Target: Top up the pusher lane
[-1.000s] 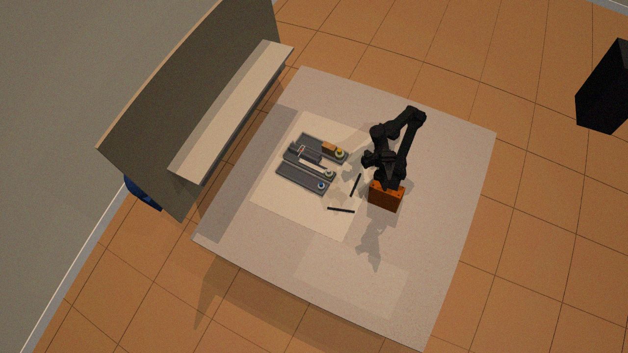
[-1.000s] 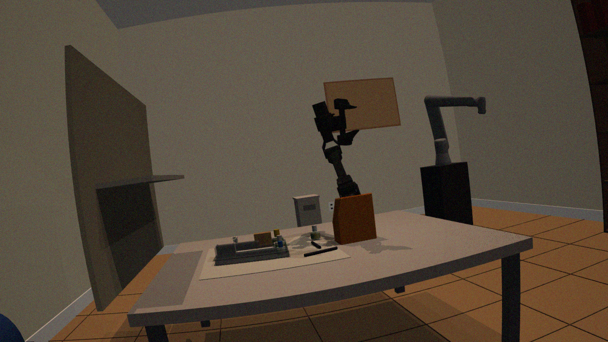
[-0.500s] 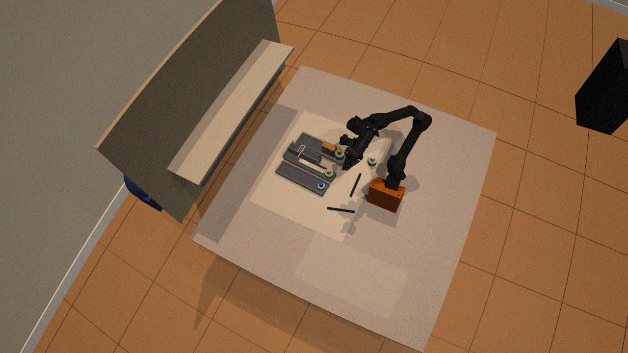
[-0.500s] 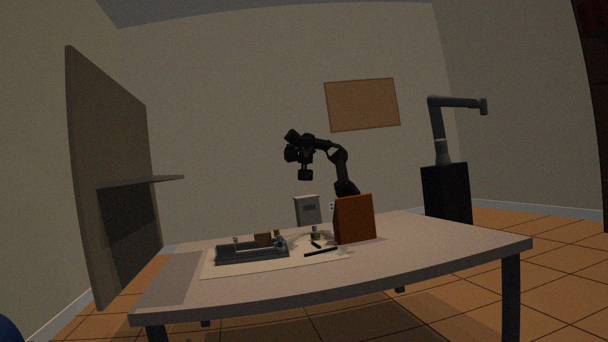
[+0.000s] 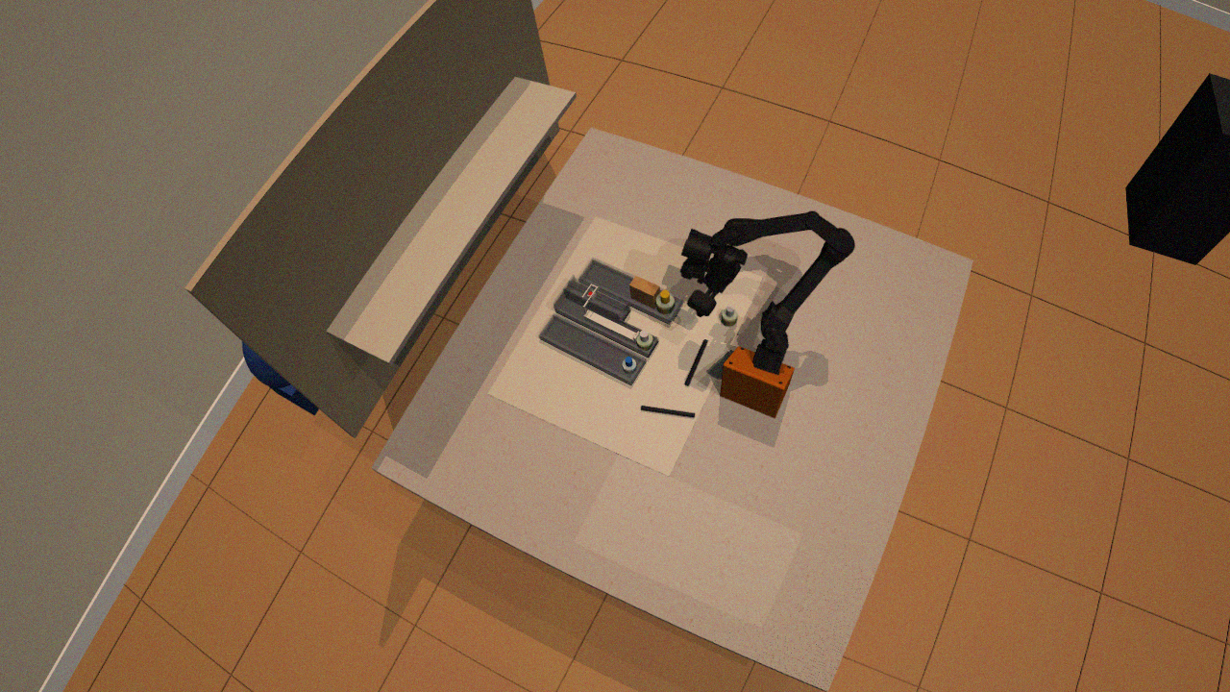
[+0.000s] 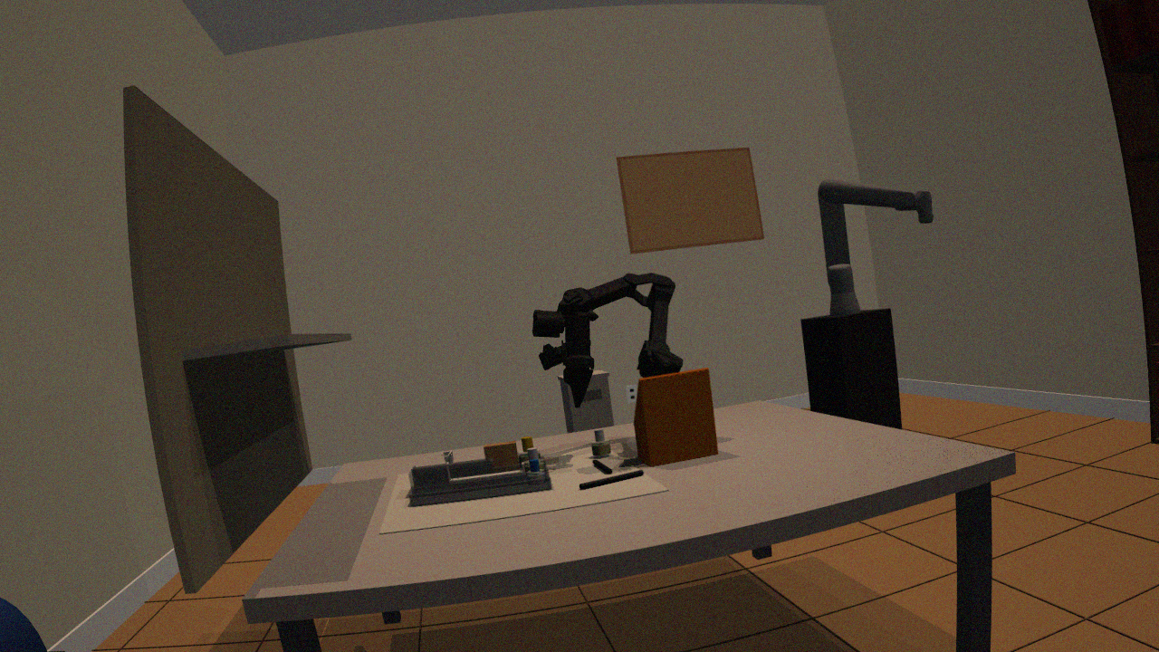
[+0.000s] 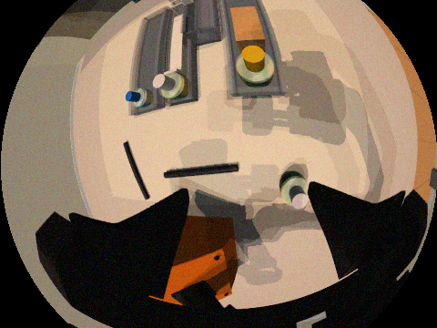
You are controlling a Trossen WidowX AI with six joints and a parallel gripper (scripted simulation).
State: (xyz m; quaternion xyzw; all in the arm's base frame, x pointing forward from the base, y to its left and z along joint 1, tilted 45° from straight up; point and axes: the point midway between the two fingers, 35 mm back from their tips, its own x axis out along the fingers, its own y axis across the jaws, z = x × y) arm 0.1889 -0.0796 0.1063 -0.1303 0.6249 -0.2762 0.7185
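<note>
A loose jar [image 5: 728, 315] [image 6: 599, 445] [image 7: 294, 188] with a pale green body and a white cap stands on the cream mat [image 5: 558, 404], near the arm's orange base [image 5: 756, 383]. A matching white-capped jar [image 5: 643, 337] [image 7: 169, 84] stands at the front of the middle lane [image 5: 593, 320] of three grey lanes. My gripper [image 5: 701, 301] [image 6: 577, 396] [image 7: 252, 191] is open and empty. It hangs well above the mat between the lanes and the loose jar, pointing down. In the wrist view the loose jar sits just inside the right finger, far below.
A yellow-capped jar [image 5: 664, 299] [image 7: 254, 64] and an orange block [image 5: 643, 288] sit in one outer lane, and a blue-capped jar [image 5: 628, 363] [image 7: 134, 97] in the other. Two black sticks [image 5: 696, 361] [image 5: 667, 411] lie on the mat. A tall panel with a shelf [image 5: 447, 223] stands behind the lanes.
</note>
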